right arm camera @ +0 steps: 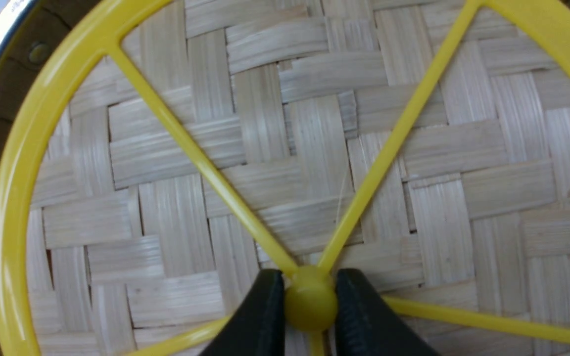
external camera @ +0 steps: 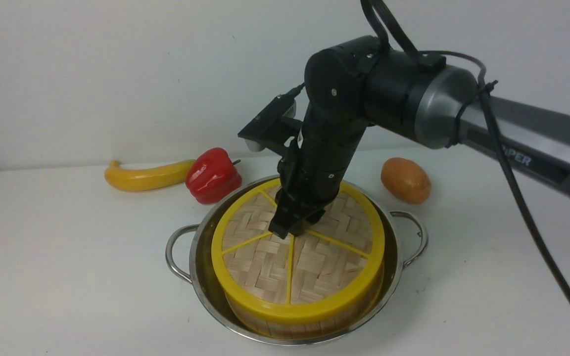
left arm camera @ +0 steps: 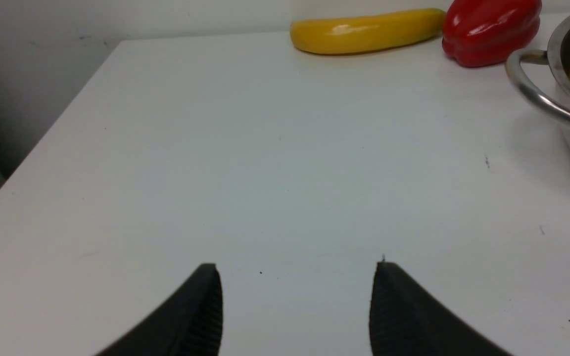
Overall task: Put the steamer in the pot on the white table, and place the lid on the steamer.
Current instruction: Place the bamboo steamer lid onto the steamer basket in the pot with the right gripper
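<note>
Well, the lid (external camera: pixel 260 262) lies level, knob (right arm camera: pixel 310 304) up, pinched by right gripper (right arm camera: pixel 308 279); left gripper (left arm camera: pixel 295 267) gapes empty.

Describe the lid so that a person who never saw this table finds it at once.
On the white table stands a shiny two-handled pot with a bamboo steamer inside. The lid is the flat woven disc on top, under the right gripper. Only it has yellow spokes meeting at a small knob.

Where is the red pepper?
In the front view, the red pepper sits on the table, left of the middle, with the banana on its left and the pot just in front of it.
</note>
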You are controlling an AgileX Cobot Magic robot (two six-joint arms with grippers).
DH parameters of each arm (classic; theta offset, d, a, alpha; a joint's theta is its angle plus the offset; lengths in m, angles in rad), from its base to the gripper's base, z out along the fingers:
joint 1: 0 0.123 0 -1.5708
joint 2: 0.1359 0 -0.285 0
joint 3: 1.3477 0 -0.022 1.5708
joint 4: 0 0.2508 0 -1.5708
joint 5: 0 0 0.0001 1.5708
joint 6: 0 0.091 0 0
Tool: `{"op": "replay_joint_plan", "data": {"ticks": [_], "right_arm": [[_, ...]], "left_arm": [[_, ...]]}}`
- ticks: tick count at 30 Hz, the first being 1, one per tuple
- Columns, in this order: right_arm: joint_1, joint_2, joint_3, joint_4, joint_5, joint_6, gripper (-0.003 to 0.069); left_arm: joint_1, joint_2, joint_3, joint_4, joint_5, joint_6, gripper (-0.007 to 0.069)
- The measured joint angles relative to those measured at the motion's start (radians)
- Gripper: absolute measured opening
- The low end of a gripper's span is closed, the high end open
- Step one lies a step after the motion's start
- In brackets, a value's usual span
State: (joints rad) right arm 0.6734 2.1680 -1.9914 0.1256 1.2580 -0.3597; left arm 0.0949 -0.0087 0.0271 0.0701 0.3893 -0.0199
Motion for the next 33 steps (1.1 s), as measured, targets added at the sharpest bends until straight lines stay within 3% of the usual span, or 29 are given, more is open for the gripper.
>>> {"op": "replay_joint_plan", "data": {"ticks": [33], "right_arm": [[0.000, 0.017, -0.078, -0.023, -0.006, 0.014, 0.0112]], "left_arm": [[0.000, 0.000, 0.000, 0.000, 0.000, 0.000, 0.0379]]}}
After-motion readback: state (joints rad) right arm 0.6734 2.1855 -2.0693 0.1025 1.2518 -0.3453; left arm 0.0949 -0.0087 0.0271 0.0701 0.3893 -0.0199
